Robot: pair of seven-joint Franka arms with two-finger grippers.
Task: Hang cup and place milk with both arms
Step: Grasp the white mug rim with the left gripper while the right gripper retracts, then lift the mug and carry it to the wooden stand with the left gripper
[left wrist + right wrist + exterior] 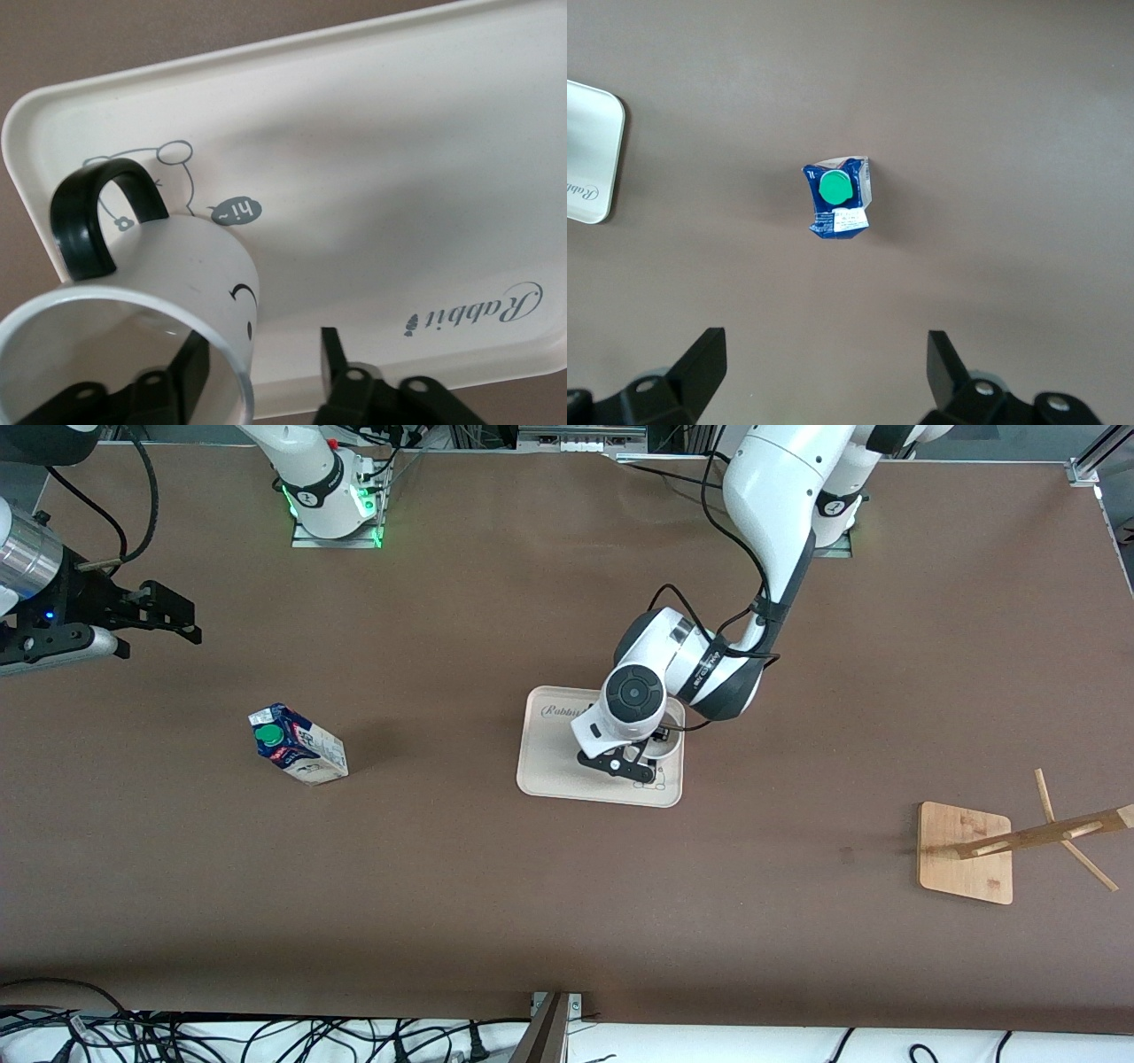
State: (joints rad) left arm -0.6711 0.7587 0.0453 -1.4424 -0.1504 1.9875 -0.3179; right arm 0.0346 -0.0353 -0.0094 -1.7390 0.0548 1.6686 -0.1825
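On tray (372, 159), smiley-faced white cup (199, 266)

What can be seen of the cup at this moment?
The cup is a white, ceramic-looking mug with a black loop handle and a black smiley face on its side. It stands upright on the cream tray, mouth open upward. The left gripper is down at its rim, one finger inside the mug and the other outside the wall.
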